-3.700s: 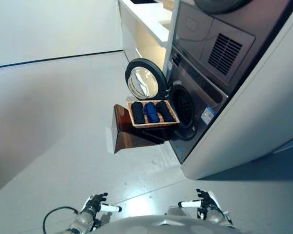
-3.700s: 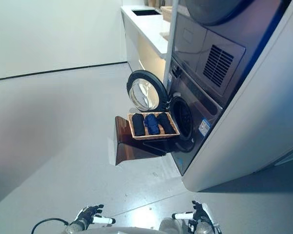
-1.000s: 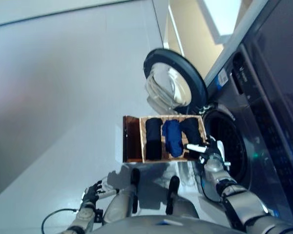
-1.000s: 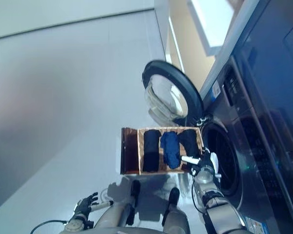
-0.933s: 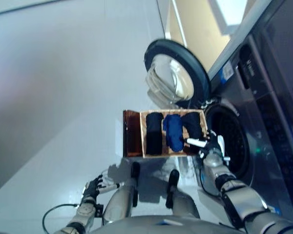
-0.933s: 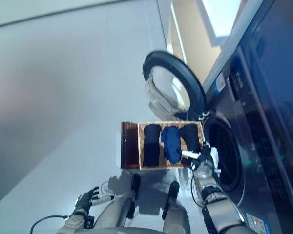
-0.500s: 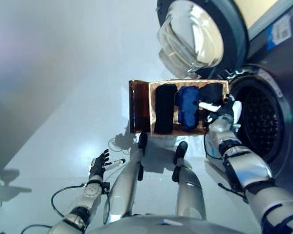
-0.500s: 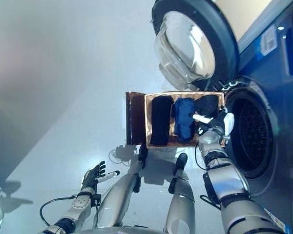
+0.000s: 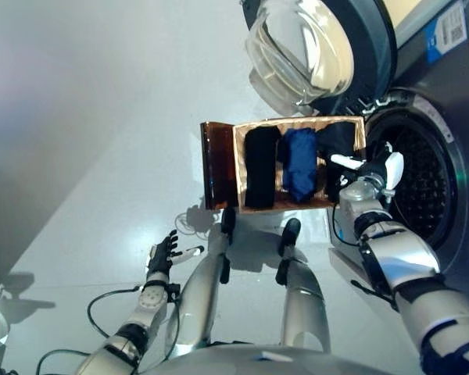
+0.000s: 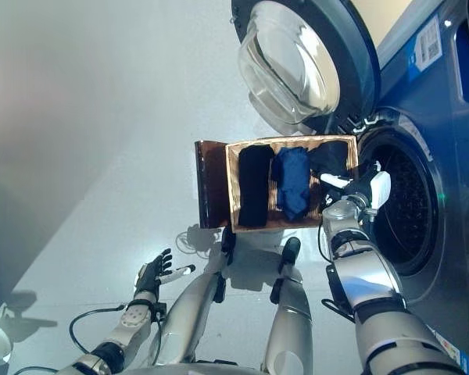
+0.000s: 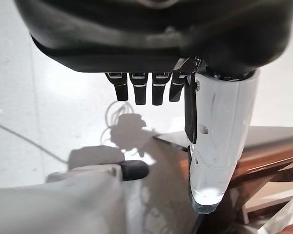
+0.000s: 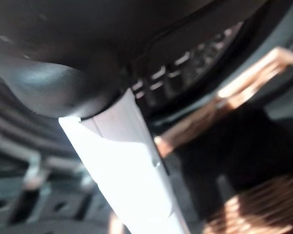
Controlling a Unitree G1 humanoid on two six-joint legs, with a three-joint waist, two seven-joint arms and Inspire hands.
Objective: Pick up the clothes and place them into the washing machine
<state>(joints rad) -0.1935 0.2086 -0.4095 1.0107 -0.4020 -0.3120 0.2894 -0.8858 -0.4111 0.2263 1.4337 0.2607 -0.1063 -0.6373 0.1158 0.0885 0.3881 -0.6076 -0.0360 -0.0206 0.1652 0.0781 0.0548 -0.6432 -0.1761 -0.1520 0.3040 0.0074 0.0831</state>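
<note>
- Three rolled garments fill the wicker basket (image 10: 233,187); my right hand (image 10: 361,190), fingers spread, sits beside the rightmost black roll (image 10: 330,158), lying lengthwise away from me.
- Left hand (image 10: 151,277) hangs slack-fingered, well apart.

Black and blue clothes (image 10: 293,182), tan basket (image 10: 231,187)

A wicker basket (image 10: 233,187) rests on a brown stand (image 10: 211,194) in front of the washing machine (image 10: 445,195), whose round door (image 10: 297,62) stands open. The basket holds three rolled garments: a black roll (image 10: 255,186), a blue roll (image 10: 292,183) and a dark roll (image 10: 328,159). The right hand (image 10: 359,190) is at the basket's right end, over the dark roll. The left hand (image 10: 150,279) hangs low with fingers spread.
</note>
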